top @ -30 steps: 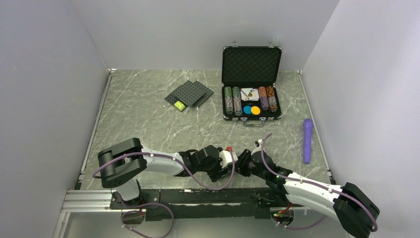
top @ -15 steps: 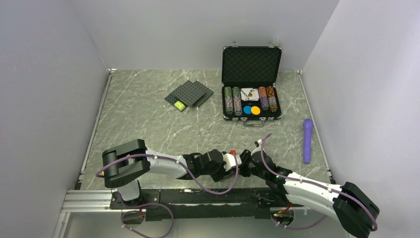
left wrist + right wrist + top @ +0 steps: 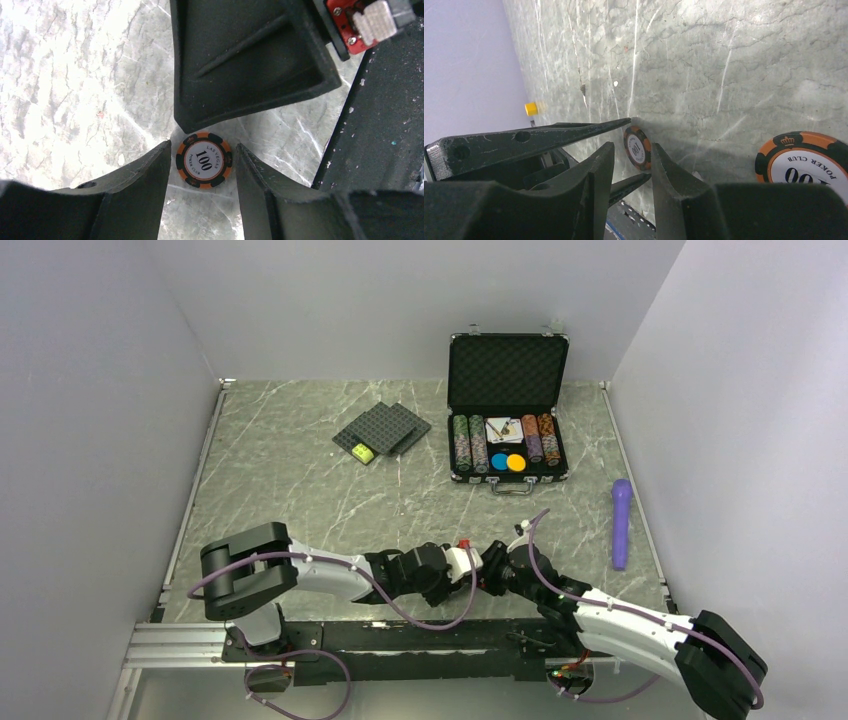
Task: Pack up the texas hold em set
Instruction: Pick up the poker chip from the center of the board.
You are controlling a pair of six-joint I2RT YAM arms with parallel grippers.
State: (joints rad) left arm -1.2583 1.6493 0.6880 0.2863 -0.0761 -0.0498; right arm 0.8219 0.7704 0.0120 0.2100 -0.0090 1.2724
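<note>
Marble table (image 3: 75,75), chip (image 3: 204,160) flat inside left gripper (image 3: 202,151)

One briefcase (image 3: 508,368); inside it four rows of poker chips (image 3: 461,445), one blue disc (image 3: 498,462), one orange disc (image 3: 516,462). Left of it two studded plates (image 3: 385,427), right of it one purple rod (image 3: 621,523), well in front two orange 100 chips (image 3: 636,148).

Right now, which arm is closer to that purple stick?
Right. The right arm lies in front of the purple stick, toward the near edge; the left arm sits much farther left.
</note>
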